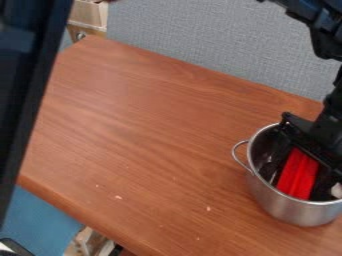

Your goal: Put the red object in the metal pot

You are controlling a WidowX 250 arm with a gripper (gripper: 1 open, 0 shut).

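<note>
The metal pot stands on the wooden table at the right of the view, partly cut off by the frame. The red object leans tilted inside the pot, its lower end down near the bottom. My black gripper reaches down into the pot from above. Its fingers stand wide apart on either side of the red object, so it is open. Whether a finger still touches the block cannot be told.
The wooden table stretches to the left of the pot. A dark blue blurred shape close to the camera covers the left edge of the view. A grey wall runs behind the table, and a beige thing sits at the top left.
</note>
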